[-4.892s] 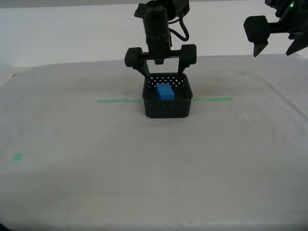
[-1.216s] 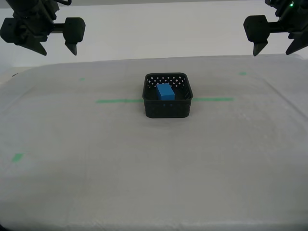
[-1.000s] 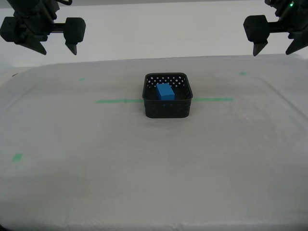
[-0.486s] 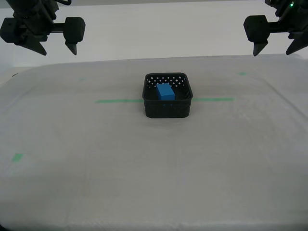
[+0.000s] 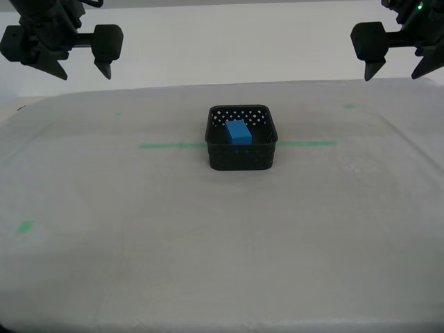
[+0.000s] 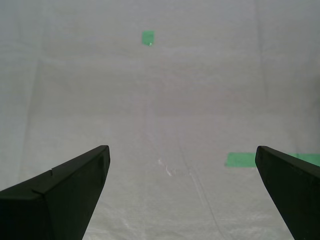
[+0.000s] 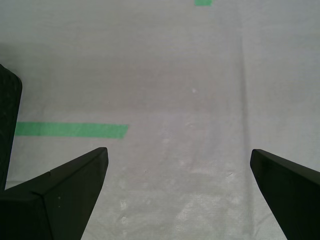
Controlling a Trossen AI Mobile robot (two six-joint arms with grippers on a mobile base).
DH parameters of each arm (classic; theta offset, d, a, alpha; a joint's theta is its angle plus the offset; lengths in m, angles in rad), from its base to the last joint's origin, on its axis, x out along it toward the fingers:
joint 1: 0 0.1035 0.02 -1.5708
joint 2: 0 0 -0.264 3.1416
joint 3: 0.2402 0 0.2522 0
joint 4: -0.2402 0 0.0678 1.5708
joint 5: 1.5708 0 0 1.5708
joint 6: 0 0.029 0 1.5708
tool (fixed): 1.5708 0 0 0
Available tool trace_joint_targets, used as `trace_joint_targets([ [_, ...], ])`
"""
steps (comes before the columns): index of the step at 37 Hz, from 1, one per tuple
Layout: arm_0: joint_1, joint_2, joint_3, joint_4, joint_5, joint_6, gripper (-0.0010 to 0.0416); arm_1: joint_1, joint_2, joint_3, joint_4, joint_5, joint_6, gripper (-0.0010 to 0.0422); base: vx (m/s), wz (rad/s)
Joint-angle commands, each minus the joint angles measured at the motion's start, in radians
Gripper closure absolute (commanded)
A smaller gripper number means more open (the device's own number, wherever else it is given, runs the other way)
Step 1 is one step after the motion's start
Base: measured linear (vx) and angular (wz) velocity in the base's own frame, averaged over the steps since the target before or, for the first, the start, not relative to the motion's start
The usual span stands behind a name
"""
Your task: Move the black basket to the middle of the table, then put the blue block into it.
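Observation:
The black basket [image 5: 242,147] stands at the middle of the table [image 5: 222,263], on the green tape line. The blue block [image 5: 238,131] lies inside it. My first gripper [image 5: 83,73] hangs open and empty, high at the exterior view's far left, well away from the basket. In the first wrist view its open fingers [image 7: 178,150] frame bare sheet, with the basket's edge [image 7: 7,125] at the side. My second gripper [image 5: 393,75] hangs open and empty, high at the exterior view's far right. Its wrist view [image 6: 182,148] shows only sheet and tape.
The green tape line [image 5: 166,146] runs out from both sides of the basket. Small green patches lie at the far left [image 5: 118,113], far right [image 5: 350,106] and near left [image 5: 26,226]. The white sheet is wrinkled but flat.
About five seconds ago my first gripper stood open just above the basket with the block inside. It has since risen and swung to the exterior view's far left. Nothing has moved in the last second.

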Motion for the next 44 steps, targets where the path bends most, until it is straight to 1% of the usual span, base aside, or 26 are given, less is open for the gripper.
trace_joint_targets([
  [1, 0.000, 0.000, 0.000, 0.002, 0.001, 0.000, 0.0007, 0.000, 0.000, 0.000, 0.001, 0.002, 0.000, 0.0012, 0.000, 0.000],
  [44, 0.000, 0.000, 0.000, 0.002, 0.001, 0.000, 0.0007, 0.000, 0.000, 0.000, 0.003, 0.002, 0.000, 0.0012, 0.000, 0.000],
])
